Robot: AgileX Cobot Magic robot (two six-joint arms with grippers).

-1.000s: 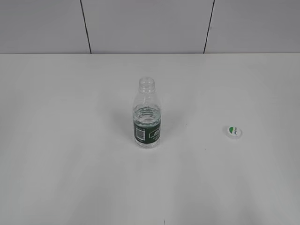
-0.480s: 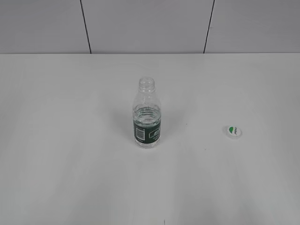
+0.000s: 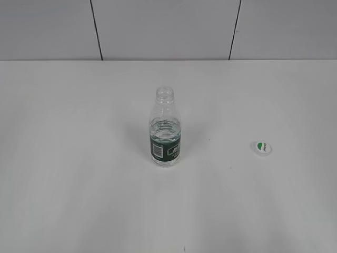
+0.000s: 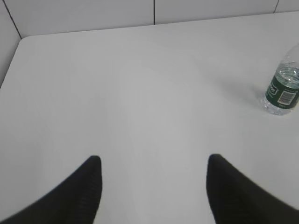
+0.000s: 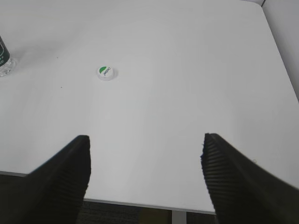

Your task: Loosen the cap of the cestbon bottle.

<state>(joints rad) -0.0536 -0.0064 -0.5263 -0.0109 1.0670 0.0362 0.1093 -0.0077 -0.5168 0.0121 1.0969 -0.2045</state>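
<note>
The cestbon bottle [image 3: 166, 129] stands upright at the middle of the white table, clear with a dark green label, its threaded neck bare. The left wrist view shows the bottle [image 4: 282, 88] at its right edge, and the right wrist view shows only the bottle's base [image 5: 4, 61] at its left edge. The white cap [image 3: 263, 148] with a green mark lies flat on the table to the bottle's right, apart from it; the right wrist view has the cap [image 5: 106, 72] too. My left gripper [image 4: 153, 161] is open over bare table. My right gripper [image 5: 145, 140] is open above the table's near edge. Neither holds anything.
The white table [image 3: 79, 184] runs back to a grey panelled wall [image 3: 168, 26]. Its near edge [image 5: 140, 204] shows below my right gripper, with dark floor beneath. Both arms are outside the exterior view.
</note>
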